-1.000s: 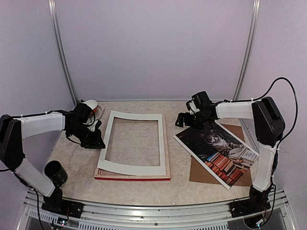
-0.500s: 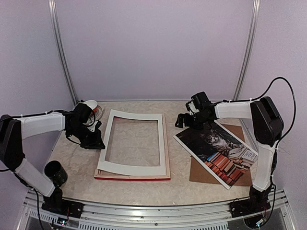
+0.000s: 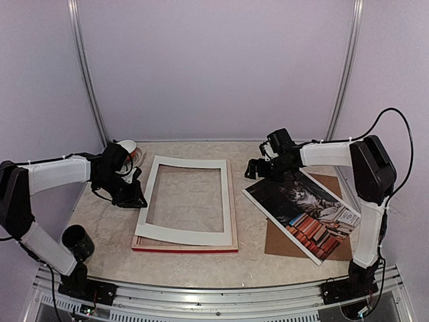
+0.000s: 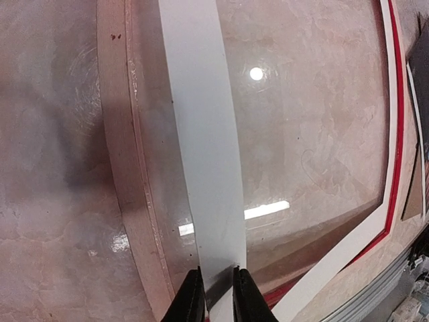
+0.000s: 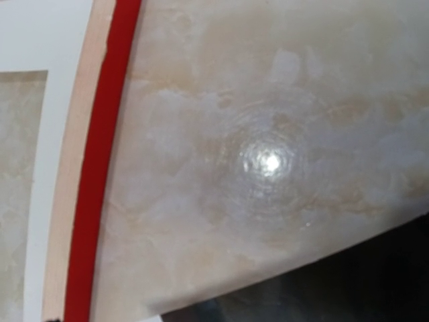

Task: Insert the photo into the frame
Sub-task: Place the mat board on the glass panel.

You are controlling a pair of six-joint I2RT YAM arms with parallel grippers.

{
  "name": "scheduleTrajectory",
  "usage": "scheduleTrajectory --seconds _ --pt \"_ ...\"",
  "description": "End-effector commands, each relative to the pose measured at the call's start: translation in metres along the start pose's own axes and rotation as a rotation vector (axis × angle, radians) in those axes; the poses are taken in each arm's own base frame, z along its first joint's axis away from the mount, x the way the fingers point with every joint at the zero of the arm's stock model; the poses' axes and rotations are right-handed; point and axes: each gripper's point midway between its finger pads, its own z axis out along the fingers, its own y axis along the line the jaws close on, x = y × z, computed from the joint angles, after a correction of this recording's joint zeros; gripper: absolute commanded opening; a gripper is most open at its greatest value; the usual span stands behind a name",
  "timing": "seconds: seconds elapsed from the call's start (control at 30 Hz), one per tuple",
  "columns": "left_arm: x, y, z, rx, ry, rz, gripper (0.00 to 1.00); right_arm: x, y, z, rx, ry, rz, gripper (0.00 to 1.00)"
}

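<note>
Pale lilac walls close in a marbled worktop [image 3: 194, 261]. On it the frame [image 3: 184, 249] lies face down left of centre, pale wood up and a red edge showing along its near side. All it carries is a clear pane and a white mat [image 3: 184, 235], and marble pattern shows through the opening. The photo [image 3: 301, 208] is not in it. It lies picture-up well to the right, resting on a brown board [image 3: 281, 245]. A black cup [image 3: 75, 238] stands near the left arm's base; what it holds cannot be told. The left hand [image 3: 134, 198] sits at the frame's left side. Its wrist view adds what the top view hides: the fingers [image 4: 191, 298] stand close together with a slim gap, set over the mat's left strip. Whether they pinch the strip cannot be told. That view also catches lamp glints inside the opening. The right hand [image 3: 257, 168] hangs beside the photo's far corner, spread wide with nothing in it. Its wrist view shows none of its fingers, only glossy worktop, the frame's red edge at the left and a dark corner at the lower right. Frame, mat, photo and board lie where they did a second ago, and both arms have barely shifted.
</note>
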Motion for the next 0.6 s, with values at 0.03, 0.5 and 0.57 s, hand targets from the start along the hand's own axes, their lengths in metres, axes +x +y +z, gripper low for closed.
scheduleTrajectory --seconds 0.03,0.5,0.57 --pt "-0.013 -0.005 -0.006 -0.002 -0.035 0.021 0.19 0.003 0.003 0.005 0.000 0.009 -0.013 0.99" --pt "-0.030 0.003 -0.022 -0.082 -0.105 0.023 0.53 0.003 0.003 0.008 -0.001 0.013 -0.016 0.99" --pt "-0.036 -0.005 -0.025 -0.070 -0.128 0.046 0.55 0.004 0.003 0.009 -0.005 0.015 -0.015 0.99"
